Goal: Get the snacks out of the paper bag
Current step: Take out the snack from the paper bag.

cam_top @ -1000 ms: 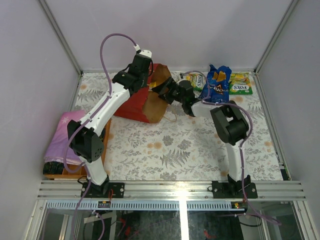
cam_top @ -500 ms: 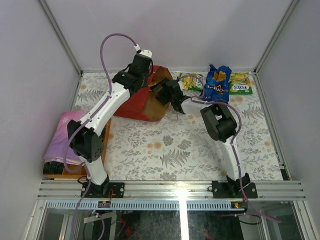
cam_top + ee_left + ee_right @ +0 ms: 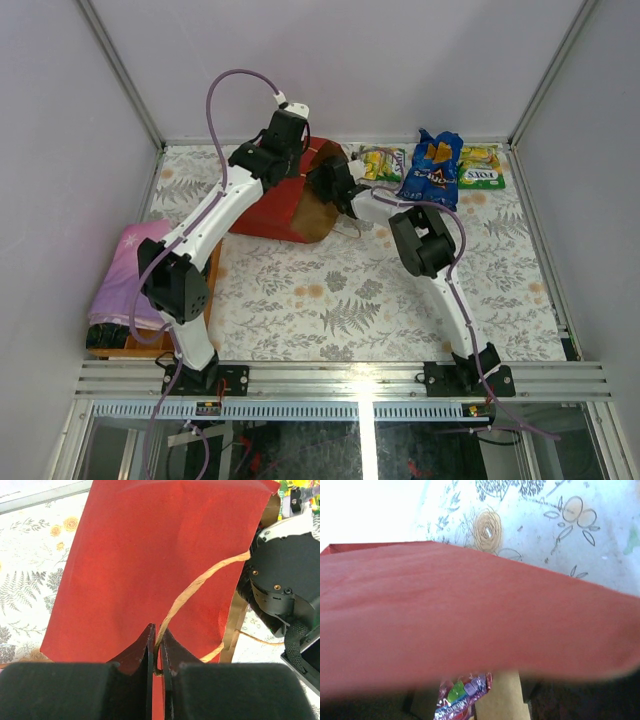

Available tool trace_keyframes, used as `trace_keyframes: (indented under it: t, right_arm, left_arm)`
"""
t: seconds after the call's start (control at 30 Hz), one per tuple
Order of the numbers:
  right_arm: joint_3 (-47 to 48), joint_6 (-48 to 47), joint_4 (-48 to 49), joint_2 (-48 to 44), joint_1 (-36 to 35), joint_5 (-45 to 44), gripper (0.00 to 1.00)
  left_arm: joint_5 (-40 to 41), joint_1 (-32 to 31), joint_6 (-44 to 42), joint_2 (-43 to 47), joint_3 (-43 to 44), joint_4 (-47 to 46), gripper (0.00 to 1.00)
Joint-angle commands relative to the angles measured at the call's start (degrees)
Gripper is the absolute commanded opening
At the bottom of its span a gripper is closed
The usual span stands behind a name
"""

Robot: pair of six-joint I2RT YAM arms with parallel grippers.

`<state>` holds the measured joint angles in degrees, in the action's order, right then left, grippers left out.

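Observation:
The red paper bag [image 3: 268, 208] lies on its side at the back of the table, its brown mouth facing right. My left gripper [image 3: 295, 160] is shut on its string handle [image 3: 200, 582] above the red wall [image 3: 150, 555]. My right gripper [image 3: 320, 183] is at the bag's mouth, with its fingers hidden by the bag. The right wrist view shows the red wall [image 3: 470, 610] up close and a purple-pink packet [image 3: 462, 700] on the kraft inside [image 3: 502, 697]. On the table lie a green-yellow packet [image 3: 383, 163], a blue chip bag [image 3: 432, 168] and another green-yellow packet [image 3: 482, 167].
A folded purple cloth [image 3: 125, 270] lies on a wooden tray [image 3: 212, 275] at the left edge. White walls and a metal frame enclose the table. The right arm's elbow [image 3: 420, 240] hangs over the middle of the flowered cloth.
My right arm has moved lower and turned at the mouth of the paper bag. The left gripper has kept its hold on the handle and shifted slightly.

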<state>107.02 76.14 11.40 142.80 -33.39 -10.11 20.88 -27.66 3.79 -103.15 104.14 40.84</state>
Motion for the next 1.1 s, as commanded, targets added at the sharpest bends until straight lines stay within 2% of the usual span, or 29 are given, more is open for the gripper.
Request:
trace_keyframes:
  t: [0.0,0.1,0.17,0.33,0.43,0.7,0.9,1.07]
  right_arm:
    - [5.15,-1.52,-3.49,2.21,-0.53,-6.54,0.59]
    - [7.12,-1.44,-3.54,3.75,-0.78,-8.14,0.54]
    - [8.57,-1.46,-3.22,4.85,-0.89,-8.53,0.46]
    - [10.69,-2.71,-1.19,6.0,-0.97,-7.3,0.18]
    - [7.95,-5.34,2.03,3.39,-1.3,-7.42,0.01]
    - [-14.04,-13.88,15.84,-13.95,-2.03,-8.6,0.0]
    - [-35.23,-20.15,21.19,-34.12,-2.03,-8.47,0.0]
    - [-51.36,-33.66,23.16,-52.27,-0.87,-11.04,0.0]
  left_arm:
    - [-0.62,-0.47,-0.19,-0.66,1.82,0.37,0.06]
    - [-0.68,-0.55,-0.19,-0.77,1.83,0.36,0.06]
    - [-0.83,-0.59,-0.14,-0.84,1.77,0.35,0.06]
    - [-0.93,-0.65,-0.19,-1.03,1.77,0.38,0.06]
    - [-0.93,-0.64,-0.19,-1.16,1.79,0.34,0.06]
    - [-0.18,-0.98,-0.43,-1.53,1.62,0.38,0.06]
    - [0.52,-1.04,-0.47,-2.25,1.6,0.36,0.06]
    - [0.57,-0.99,-0.43,-2.85,1.58,0.38,0.06]
